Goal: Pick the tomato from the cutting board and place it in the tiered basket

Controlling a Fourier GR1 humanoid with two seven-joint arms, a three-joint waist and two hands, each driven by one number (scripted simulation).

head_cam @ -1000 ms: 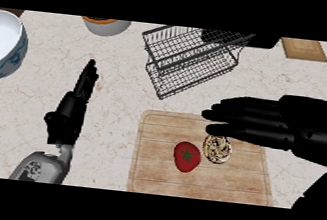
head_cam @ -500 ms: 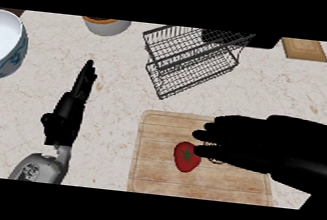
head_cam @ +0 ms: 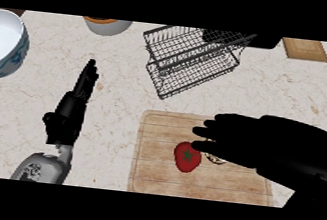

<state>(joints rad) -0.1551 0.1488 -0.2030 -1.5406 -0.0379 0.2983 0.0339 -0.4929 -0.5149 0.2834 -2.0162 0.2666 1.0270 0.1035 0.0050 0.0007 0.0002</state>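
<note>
Head view: the tomato [head_cam: 186, 156] is seen lying on the cutting board [head_cam: 152, 171], just beside the fingertips of the right hand [head_cam: 267, 143], whose fingers are spread and not yet curled round it. The left hand [head_cam: 74, 105] is held edge-on above the counter with straight fingers. The fingers should be centred over the tomato before closing, then carried to the tiered basket [head_cam: 194, 60].

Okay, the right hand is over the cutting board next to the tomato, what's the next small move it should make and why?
Probably shift the right hand a little left and down, so its fingers can curl round the tomato. The tomato lies on the cutting board, uncovered just left of the fingertips, and nothing grips it yet. The tiered basket comes afterwards.
</note>
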